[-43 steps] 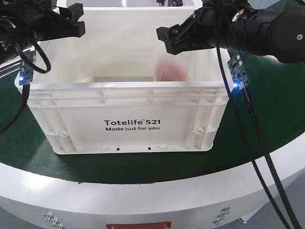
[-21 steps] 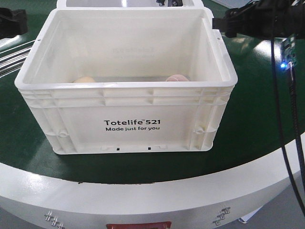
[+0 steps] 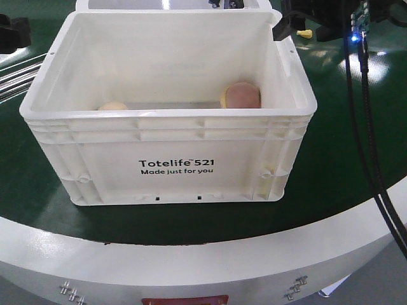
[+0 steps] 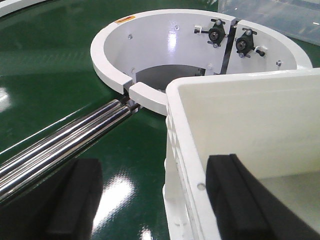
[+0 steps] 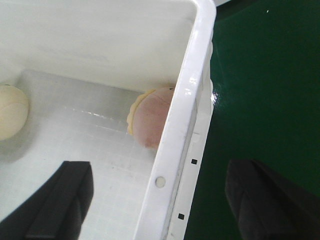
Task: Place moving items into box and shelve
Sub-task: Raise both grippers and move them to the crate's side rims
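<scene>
Front view: a white plastic crate [image 3: 172, 159] on the green tabletop [image 3: 331, 171] holds a pink round bun [image 3: 241, 96] and a cream round ball [image 3: 112, 106]. Left wrist view: left pincer [image 4: 150, 172] spread, empty, left of the crate. Right wrist view: right pincer [image 5: 162, 172] likewise spread, empty. Risk: an uneven lift could tilt the crate, rolling the 2 items.

A glossy dark green table top [image 3: 356, 159] spreads across the scene, edged on the near side by a curved white rim [image 3: 191, 267]. On the rim's near face sit a left screw cluster [image 3: 71, 291] and a right screw cluster [image 3: 294, 287], with a red plate [image 3: 184, 300] between them at the lower edge. A small yellow object [image 3: 306, 33] lies far right on the green. Polished steel rods [image 4: 65, 145] run side by side to a white ring wall [image 4: 112, 47]. It bears a yellow sticker [image 4: 125, 20] on top and two black fittings, one [image 4: 216, 34] left of the other [image 4: 244, 44], on the inner face.
</scene>
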Controlling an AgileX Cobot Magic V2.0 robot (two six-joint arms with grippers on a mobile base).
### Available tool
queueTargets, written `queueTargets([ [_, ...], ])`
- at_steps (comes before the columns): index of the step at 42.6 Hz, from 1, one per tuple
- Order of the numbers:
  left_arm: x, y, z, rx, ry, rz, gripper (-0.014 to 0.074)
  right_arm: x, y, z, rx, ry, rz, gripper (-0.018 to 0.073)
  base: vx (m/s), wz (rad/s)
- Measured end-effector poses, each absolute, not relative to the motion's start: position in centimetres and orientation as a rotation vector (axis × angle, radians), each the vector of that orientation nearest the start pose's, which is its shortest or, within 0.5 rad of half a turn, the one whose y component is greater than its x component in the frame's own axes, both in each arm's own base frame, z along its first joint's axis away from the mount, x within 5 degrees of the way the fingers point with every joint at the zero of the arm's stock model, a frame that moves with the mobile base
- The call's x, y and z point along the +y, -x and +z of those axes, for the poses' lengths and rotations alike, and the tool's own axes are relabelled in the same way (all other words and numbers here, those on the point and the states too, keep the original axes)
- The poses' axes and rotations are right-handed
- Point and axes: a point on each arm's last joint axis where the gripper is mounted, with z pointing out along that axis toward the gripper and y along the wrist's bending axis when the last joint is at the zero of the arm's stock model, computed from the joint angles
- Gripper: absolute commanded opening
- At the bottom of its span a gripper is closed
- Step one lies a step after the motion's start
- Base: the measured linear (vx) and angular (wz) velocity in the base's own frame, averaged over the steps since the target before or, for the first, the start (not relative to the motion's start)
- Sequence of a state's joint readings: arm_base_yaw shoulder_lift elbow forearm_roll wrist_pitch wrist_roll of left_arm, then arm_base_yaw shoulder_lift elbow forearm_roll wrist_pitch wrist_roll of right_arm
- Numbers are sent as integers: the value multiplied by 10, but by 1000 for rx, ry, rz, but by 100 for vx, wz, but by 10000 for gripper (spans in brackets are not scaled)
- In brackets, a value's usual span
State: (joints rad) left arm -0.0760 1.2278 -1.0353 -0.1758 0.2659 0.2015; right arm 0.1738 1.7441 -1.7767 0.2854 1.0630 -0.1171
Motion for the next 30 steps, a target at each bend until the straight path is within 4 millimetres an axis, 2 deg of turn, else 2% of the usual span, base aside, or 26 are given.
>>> queueTargets([
  [9,-25,-277,364,1938,-135,-75,542,109,-381,362,2524,339,393,554,0,0],
  [16,-25,-276,364,1947,-137,-76,542,112,-388,349,2562,316,389,551,0,0],
  [17,-26,-276,363,1957,-139,-78,542,116,-396,332,2608,285,402,549,0,0],
  [30,-26,-275,362,1970,-141,-80,542,117,-402,323,2624,242,408,496,0,0],
])
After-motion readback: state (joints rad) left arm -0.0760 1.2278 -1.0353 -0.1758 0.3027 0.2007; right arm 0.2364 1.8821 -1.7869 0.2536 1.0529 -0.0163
